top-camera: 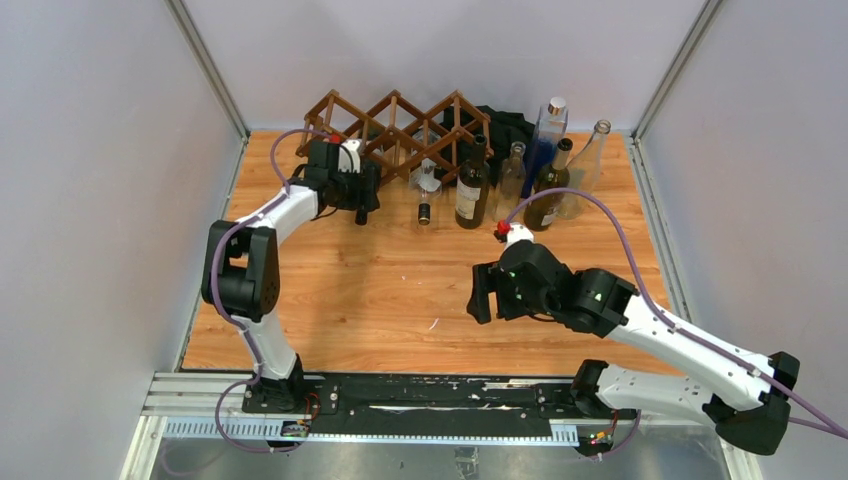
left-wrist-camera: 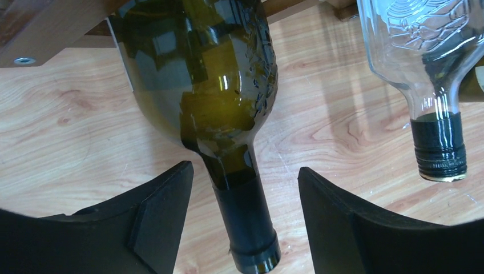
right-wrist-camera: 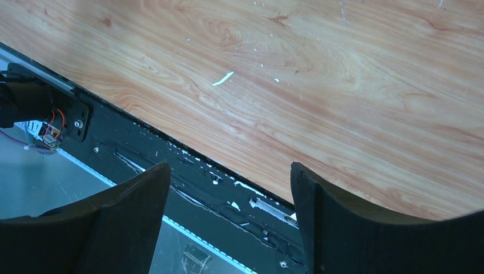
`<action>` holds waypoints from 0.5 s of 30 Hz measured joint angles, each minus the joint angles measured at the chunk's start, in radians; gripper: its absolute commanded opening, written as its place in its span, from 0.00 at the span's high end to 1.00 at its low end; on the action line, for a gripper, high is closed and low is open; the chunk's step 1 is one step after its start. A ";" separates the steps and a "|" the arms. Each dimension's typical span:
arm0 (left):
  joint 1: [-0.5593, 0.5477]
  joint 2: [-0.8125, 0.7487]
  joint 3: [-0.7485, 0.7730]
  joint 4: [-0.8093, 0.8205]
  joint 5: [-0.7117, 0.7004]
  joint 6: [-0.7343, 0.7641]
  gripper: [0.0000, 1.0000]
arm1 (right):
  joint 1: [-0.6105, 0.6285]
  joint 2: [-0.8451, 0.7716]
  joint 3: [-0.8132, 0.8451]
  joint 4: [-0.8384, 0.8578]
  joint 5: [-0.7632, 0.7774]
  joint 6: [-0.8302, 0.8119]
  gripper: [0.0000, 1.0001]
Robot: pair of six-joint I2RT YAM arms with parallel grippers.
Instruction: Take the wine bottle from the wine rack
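Two robot arms over a light wooden surface (top-camera: 380, 290), seen from above. Dark brown lattice wine rack (top-camera: 400, 125) at upper centre of the overhead frame, close to the back wall. Left claw (top-camera: 362, 200) at the rack's lower left corner, just in front of it.

Through the left wrist camera: dark green wine bottle (left-wrist-camera: 205, 85) lying in the rack, body at upper centre of the frame, black-capped neck pointing toward the bottom edge and sitting between the two black fingers (left-wrist-camera: 162, 211). Claw spread, a strip of bare wood visible on each side of the neck, neither finger touching glass. Clear glass bottle (left-wrist-camera: 419, 63) with a black cap at upper right of that frame, neck likewise pointing down, well apart from the fingers. Wooden rack slat (left-wrist-camera: 45, 28) at upper left.

Cluster of upright bottles (top-camera: 472, 185) at upper right of the overhead frame, just beside the rack.

Right claw (top-camera: 481, 292) at centre right of the overhead frame, well apart from rack and bottles. Spread as well, holding nothing, with only bare wood and a black rail (right-wrist-camera: 188, 165) showing between its fingers.
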 measured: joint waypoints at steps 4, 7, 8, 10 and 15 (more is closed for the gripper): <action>0.000 0.026 -0.006 0.037 0.023 -0.018 0.34 | 0.001 -0.009 0.002 0.015 0.016 -0.007 0.20; 0.000 0.026 -0.036 0.085 0.041 -0.036 0.38 | 0.001 0.015 0.004 0.056 0.034 -0.013 0.21; 0.000 0.026 -0.045 0.097 0.044 -0.041 0.39 | 0.001 0.024 0.004 0.076 0.041 -0.016 0.21; 0.003 0.030 -0.058 0.119 0.051 -0.053 0.42 | 0.001 0.032 0.004 0.114 0.055 -0.022 0.21; 0.008 0.052 -0.063 0.152 0.053 -0.070 0.54 | 0.001 0.026 0.004 0.185 0.088 -0.051 0.21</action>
